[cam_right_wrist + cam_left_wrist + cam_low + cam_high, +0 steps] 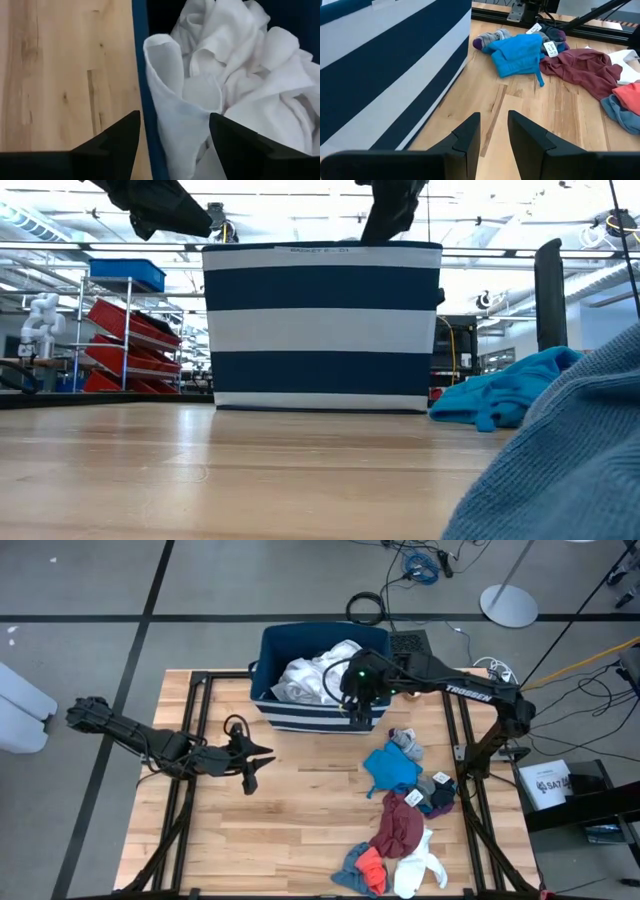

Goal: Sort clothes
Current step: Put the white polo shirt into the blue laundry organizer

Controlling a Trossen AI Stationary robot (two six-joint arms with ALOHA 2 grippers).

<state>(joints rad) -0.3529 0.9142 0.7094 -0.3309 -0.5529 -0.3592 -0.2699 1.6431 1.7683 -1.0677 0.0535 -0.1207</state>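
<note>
White crumpled cloth [240,75] sits in navy striped fabric bin [300,710]; right claw [172,132] spread wide over its rim, empty. Left claw [493,135] narrowly parted, empty, above wooden surface [300,810]. Coloured garments [400,810] piled right.

A wooden counter [300,810] carries a striped bin [300,712] at its far edge and loose clothes [400,810] strewn along its right side: teal, maroon, red, blue-grey, white.

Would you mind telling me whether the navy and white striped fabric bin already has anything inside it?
Yes. The striped bin holds crumpled white fabric, visible from above; the right gripper hovers open over it.
</note>
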